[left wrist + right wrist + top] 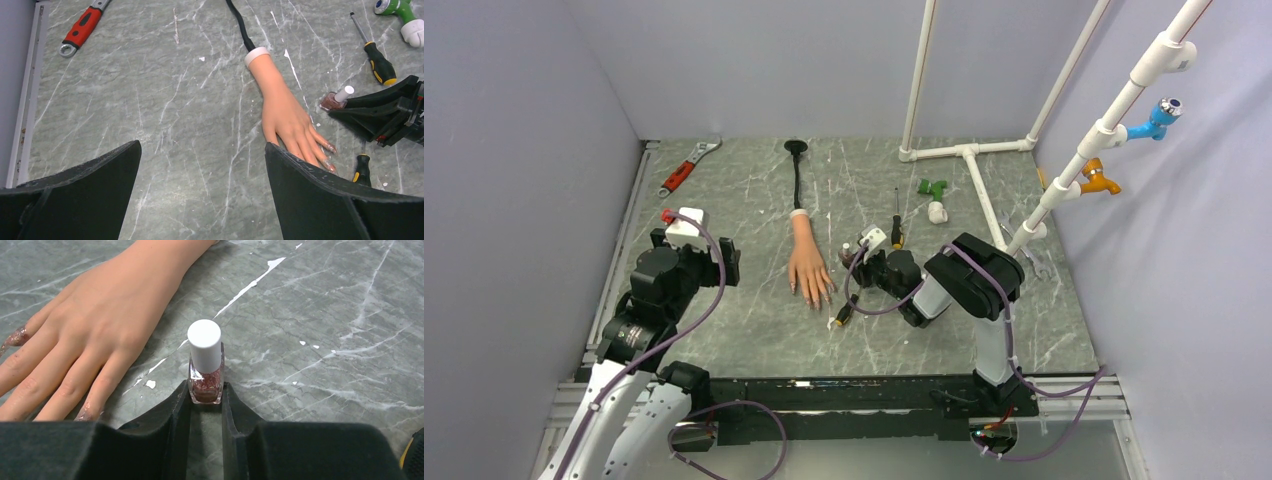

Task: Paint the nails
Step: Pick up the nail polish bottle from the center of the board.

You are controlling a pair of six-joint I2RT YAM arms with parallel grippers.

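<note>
Right claw is clenched on the polish bottle, jaws pinching the small square glass body low down. The bottle stands upright on the counter with its smooth white round cap on, glittery reddish-pink polish inside. Left claw is released, jaws spread wide with nothing between them, hanging over bare counter. The mannequin hand lies palm down between the two arms, matte peach rubber. Its long axis runs far to near: the thin black stalk is at the far end and the fingers point back toward the bases, angled a bit to the right. The nails are at that near end, just left of the right claw and close to it, well apart from the left claw, so the right arm is nearer. The nails I can see are long and look smeared with glittery reddish stuff. The counter is grey-green marble-look with white veins and paint flecks. A small yellow-black screwdriver lies just beside the fingertips, which I'd call a snag risk. My guess is the cap must come off next, the left claw crossing right to grip it while the right one steadies the glass.
</note>
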